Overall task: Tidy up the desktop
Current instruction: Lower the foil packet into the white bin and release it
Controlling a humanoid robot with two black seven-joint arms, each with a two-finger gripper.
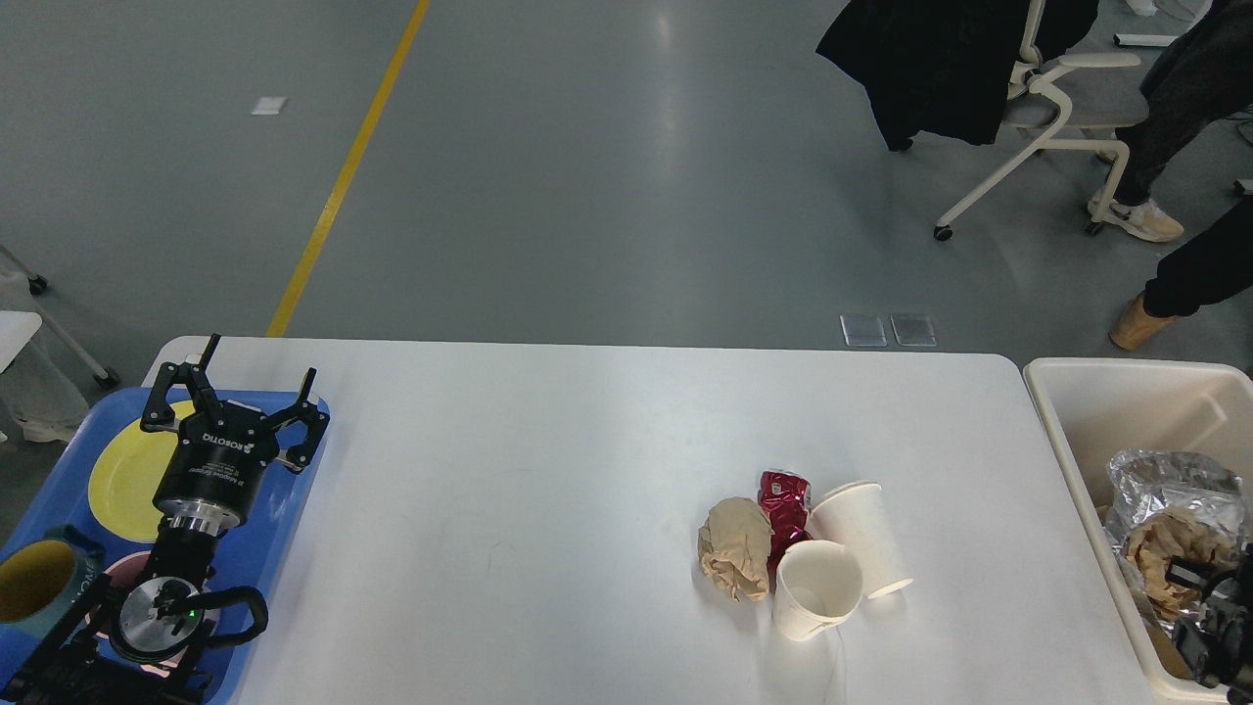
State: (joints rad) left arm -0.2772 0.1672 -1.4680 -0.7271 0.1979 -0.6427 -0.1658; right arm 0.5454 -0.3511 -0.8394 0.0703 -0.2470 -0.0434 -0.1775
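The left gripper hangs wide open and empty over the tray at the desktop's left edge; the right gripper, over the bin, I cannot tell.

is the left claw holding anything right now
No, the left claw hangs open and empty above the blue tray, while the paper cups lie far off on the desktop.

Tray left of desktop, bin right.
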